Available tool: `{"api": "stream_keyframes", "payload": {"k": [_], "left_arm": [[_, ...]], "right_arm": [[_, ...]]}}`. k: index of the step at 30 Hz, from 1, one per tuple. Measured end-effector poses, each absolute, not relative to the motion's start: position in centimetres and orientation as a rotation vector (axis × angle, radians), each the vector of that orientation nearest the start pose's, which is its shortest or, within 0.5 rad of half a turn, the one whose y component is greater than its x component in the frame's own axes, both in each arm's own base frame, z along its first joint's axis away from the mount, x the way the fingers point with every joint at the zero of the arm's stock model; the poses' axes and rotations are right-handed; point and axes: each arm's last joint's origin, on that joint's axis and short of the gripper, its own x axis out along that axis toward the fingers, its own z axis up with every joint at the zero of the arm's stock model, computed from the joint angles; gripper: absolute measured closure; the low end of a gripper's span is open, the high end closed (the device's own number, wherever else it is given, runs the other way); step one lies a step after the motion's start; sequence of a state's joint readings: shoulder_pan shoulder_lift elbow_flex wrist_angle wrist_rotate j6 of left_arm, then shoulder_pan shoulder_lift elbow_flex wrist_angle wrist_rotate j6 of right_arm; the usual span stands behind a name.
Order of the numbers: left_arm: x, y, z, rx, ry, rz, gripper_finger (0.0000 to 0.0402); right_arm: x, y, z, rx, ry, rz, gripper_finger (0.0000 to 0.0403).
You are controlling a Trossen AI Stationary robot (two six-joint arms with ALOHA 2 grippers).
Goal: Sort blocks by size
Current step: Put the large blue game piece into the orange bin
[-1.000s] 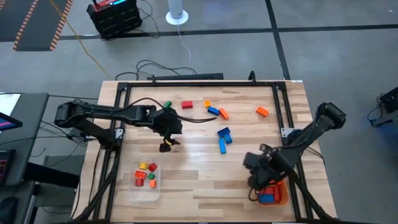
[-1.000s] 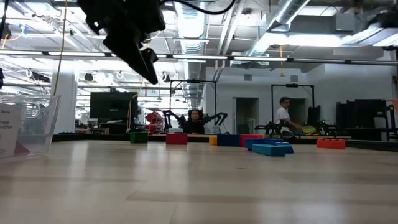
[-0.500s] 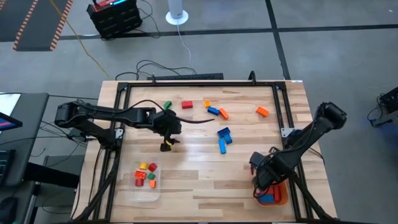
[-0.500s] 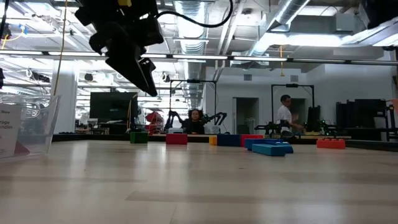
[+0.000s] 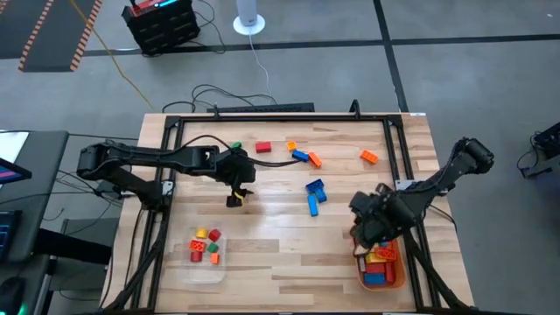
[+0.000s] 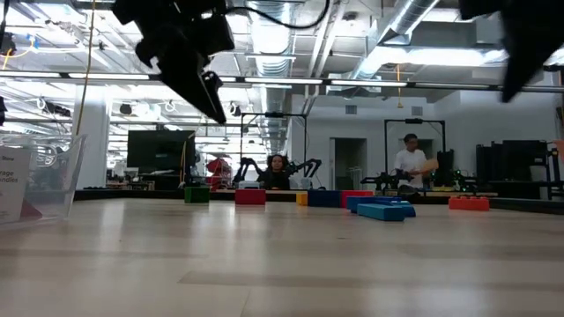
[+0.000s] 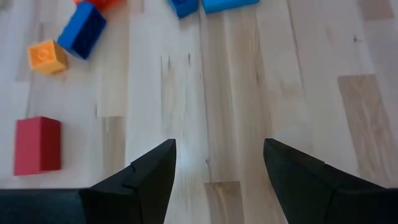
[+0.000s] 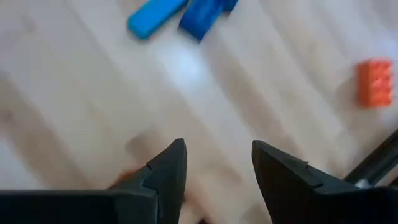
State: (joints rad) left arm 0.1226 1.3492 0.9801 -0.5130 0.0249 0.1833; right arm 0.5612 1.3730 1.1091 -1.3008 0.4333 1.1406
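Observation:
Loose blocks lie flat on the far half of the wooden table: a green block (image 5: 234,147), a red block (image 5: 262,148), a blue block (image 5: 300,156), three orange blocks (image 5: 314,160) (image 5: 368,157), a blue cube-like block (image 5: 315,187) and a long blue bar (image 5: 312,206). My left gripper (image 5: 234,199) hovers open above bare wood near the red block (image 7: 37,145). My right gripper (image 5: 363,229) hovers open just beyond the far end of the orange tray (image 5: 395,278). Past its fingers I see the blue bar (image 8: 155,17) and an orange block (image 8: 375,82). Neither gripper holds anything.
The orange tray at the near right holds red, yellow and blue blocks (image 5: 377,267). A clear plastic tray (image 5: 203,273) at the near left holds several small blocks (image 5: 206,245). A black frame (image 5: 391,149) runs round the table's edges. Bare wood lies in the near middle.
My right gripper has drawn back from above the orange tray toward the table's far edge, and the blocks in the tray now show. My left arm has stayed nearly still.

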Motion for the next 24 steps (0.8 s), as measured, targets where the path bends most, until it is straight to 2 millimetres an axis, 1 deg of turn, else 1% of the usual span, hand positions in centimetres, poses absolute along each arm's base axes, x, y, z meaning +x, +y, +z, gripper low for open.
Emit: {"api": "stream_keyframes", "payload": {"k": [2,4,8,12,16,20,24], "left_arm": [[27.0,3.3,26.1,0.119,0.865,0.009,0.0166],[26.8,3.2,26.4,0.129,0.853,0.011,0.0166],[26.4,3.2,26.7,0.13,0.845,0.016,0.0166],[26.0,3.2,25.3,0.124,0.868,0.016,0.0166],[25.7,3.1,23.6,0.107,0.884,0.021,0.0166],[25.6,2.8,22.4,0.105,0.865,0.018,0.0166],[25.4,2.5,21.6,0.107,0.858,0.008,0.0166]], "right_arm": [[20.4,9.9,26.1,0.184,1.161,-0.637,0.0195],[21.8,9.0,25.5,0.14,1.151,-0.609,0.0194],[24.5,6.8,23.4,0.025,1.16,-0.53,0.0186],[26.8,4.0,22.5,-0.041,1.155,-0.504,0.0176],[29.0,1.4,22.1,-0.027,1.106,-0.387,0.0167],[30.9,-0.2,20.7,-0.113,1.109,-0.215,0.0157],[32.2,-1.5,19.3,-0.197,1.186,-0.165,0.0147]]}}
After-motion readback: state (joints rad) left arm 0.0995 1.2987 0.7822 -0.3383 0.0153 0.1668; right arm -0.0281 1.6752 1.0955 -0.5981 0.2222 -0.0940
